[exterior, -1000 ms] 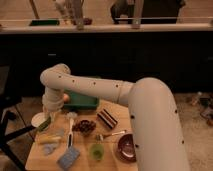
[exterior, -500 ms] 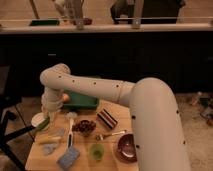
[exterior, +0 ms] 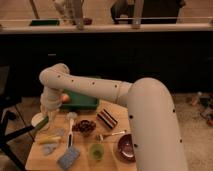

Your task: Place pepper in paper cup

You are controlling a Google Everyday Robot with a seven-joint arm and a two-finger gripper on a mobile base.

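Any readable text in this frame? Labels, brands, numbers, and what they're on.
None readable.
paper cup: plain white, no print.
striped packet: light and dark stripes only, no letters can be made out.
green tray, green cup, dark red bowl: no markings visible.
gripper, at the table's left edge beside the paper cup: no label legible; the arm shows only dark dots.

Robot's gripper (exterior: 46, 116) hangs well above a wooden table (exterior: 35, 161), a green pepper (exterior: 42, 124) at its tip, just at the rim of the white paper cup (exterior: 35, 119). A yellow item (exterior: 48, 139) lies near it, toward the camera; a green cup (exterior: 96, 150) and a dark red bowl (exterior: 125, 147) stand well apart from it.
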